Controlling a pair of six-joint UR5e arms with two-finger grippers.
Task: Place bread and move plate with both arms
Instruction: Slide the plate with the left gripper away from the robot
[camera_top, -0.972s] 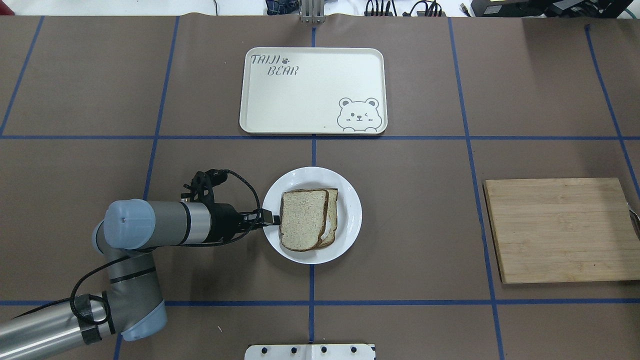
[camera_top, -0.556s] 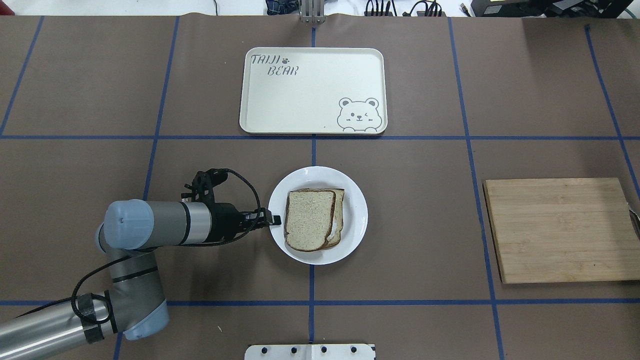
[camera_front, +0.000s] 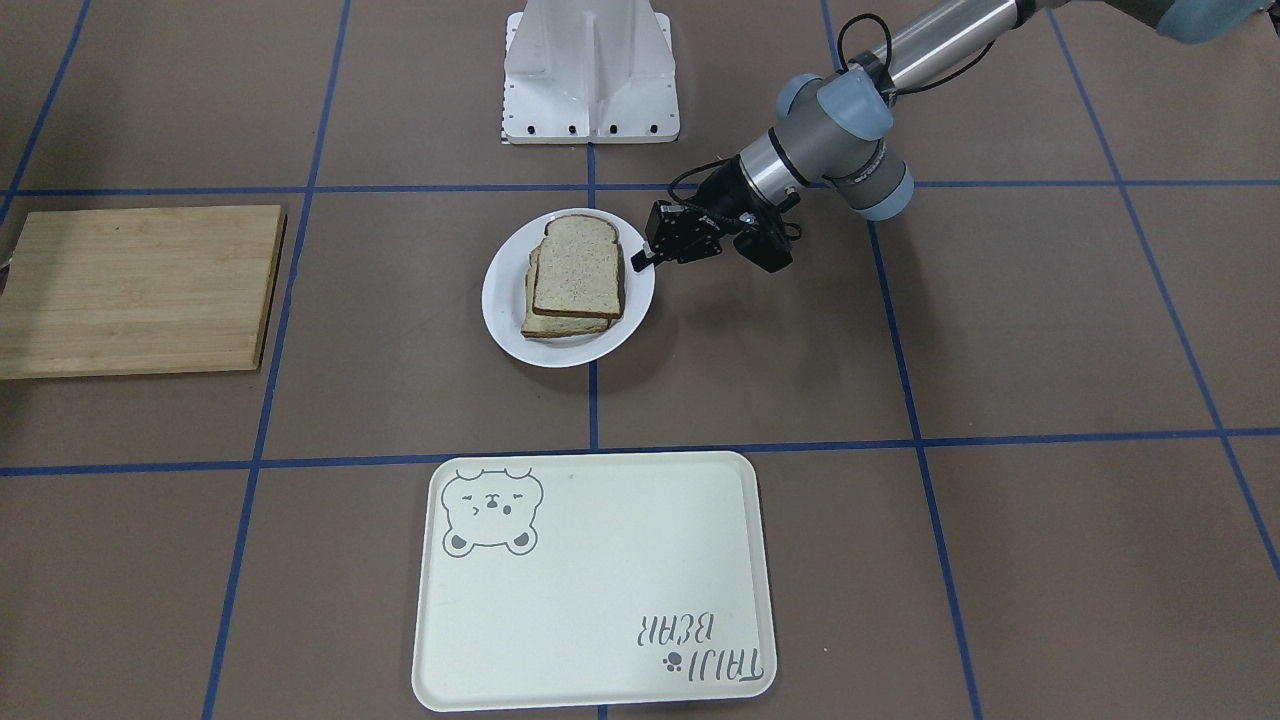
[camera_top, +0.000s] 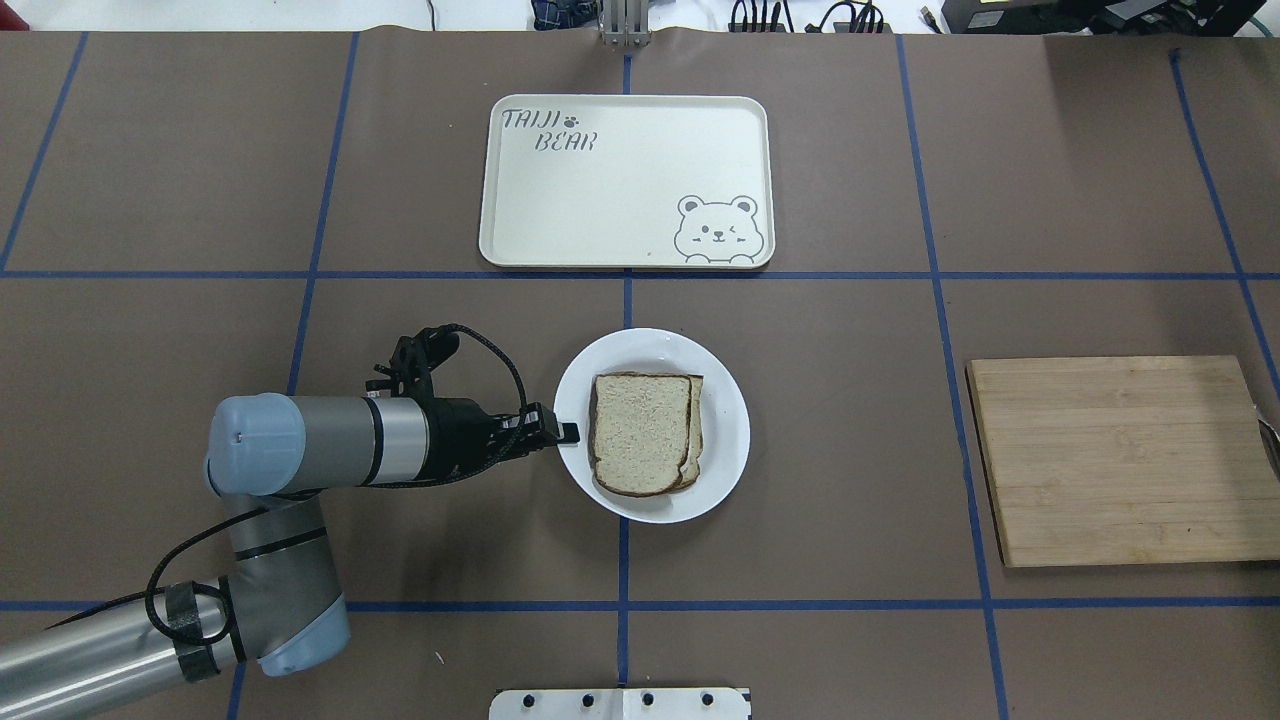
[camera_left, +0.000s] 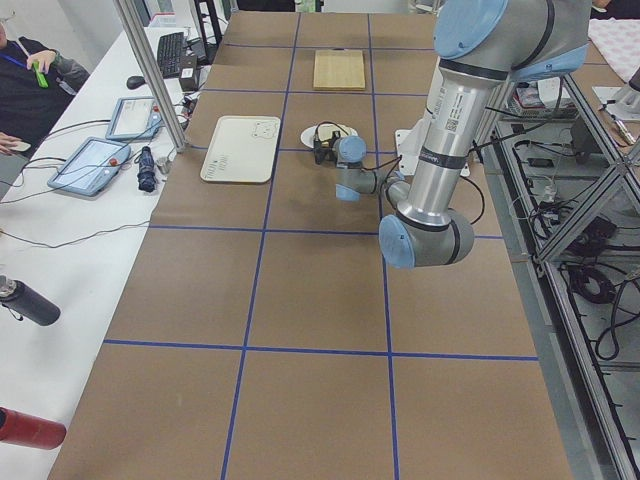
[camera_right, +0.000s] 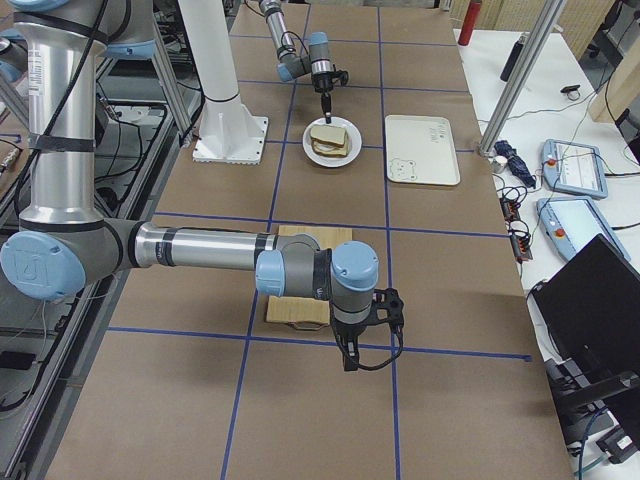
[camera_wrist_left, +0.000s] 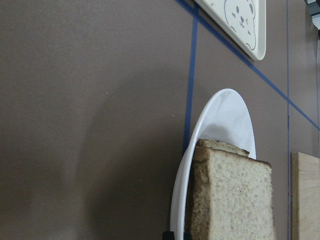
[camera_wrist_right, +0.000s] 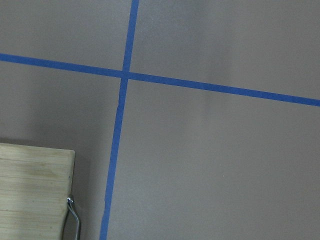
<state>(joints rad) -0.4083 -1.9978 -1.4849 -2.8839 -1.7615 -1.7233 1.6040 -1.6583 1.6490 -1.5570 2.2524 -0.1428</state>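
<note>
The bread (camera_top: 640, 432) is a plain slice with a brown crust. It lies on top of a second slice (camera_top: 697, 420) on the round white plate (camera_top: 720, 400), near the table's middle. My left gripper (camera_top: 568, 432) slants down towards the table, its tips over the plate's left rim, shut on it. The front view shows the same grip (camera_front: 636, 264) on the plate (camera_front: 505, 300). The left wrist view shows the rim (camera_wrist_left: 225, 115) and bread (camera_wrist_left: 240, 200) close up. My right gripper (camera_right: 350, 355) shows only in the exterior right view, beyond the cutting board; I cannot tell its state.
A cream tray (camera_top: 620, 200) with a bear drawing lies beyond the plate at the table's far side. A wooden cutting board (camera_top: 1120, 460) lies at the right, with a metal handle (camera_wrist_right: 74, 215) beside its edge. The white base post (camera_front: 590, 70) stands at the near edge.
My left gripper has moved to the right and the plate with both slices has slid right with it, across the centre line.
</note>
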